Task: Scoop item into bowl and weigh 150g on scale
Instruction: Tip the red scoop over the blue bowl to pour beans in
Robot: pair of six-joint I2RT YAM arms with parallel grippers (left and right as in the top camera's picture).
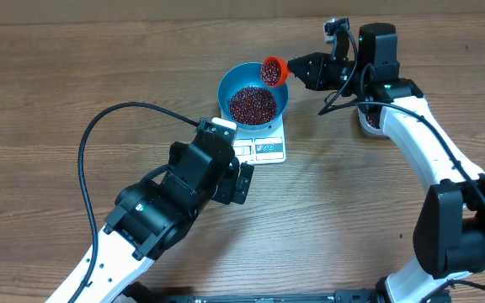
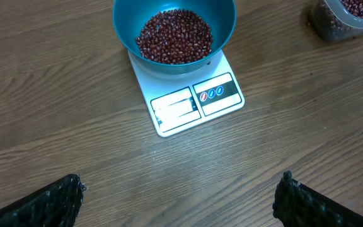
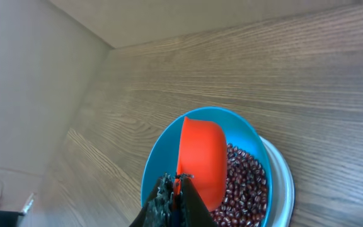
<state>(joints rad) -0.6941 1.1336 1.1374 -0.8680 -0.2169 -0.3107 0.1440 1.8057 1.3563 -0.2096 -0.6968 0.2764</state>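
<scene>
Beans (image 1: 252,103) are heaped in the blue bowl (image 1: 228,84), which sits on the scale (image 1: 269,150) mid-counter (image 1: 57,67). The orange scoop (image 1: 273,70) hangs over the bowl's rim on the right-arm side with beans showing in it. Its handle runs straight back into the right gripper (image 1: 293,69), clamped on it. The next dump looks like a right wrist roll in place. Left gripper (image 2: 180,183) is spread wide and empty, on the scale's display side, well apart. Display unreadable.

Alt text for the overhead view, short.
The right gripper holds a loaded orange scoop over the rim of a blue bowl of beans, which sits on a white scale. The left gripper is open, near the scale's front edge.
</scene>
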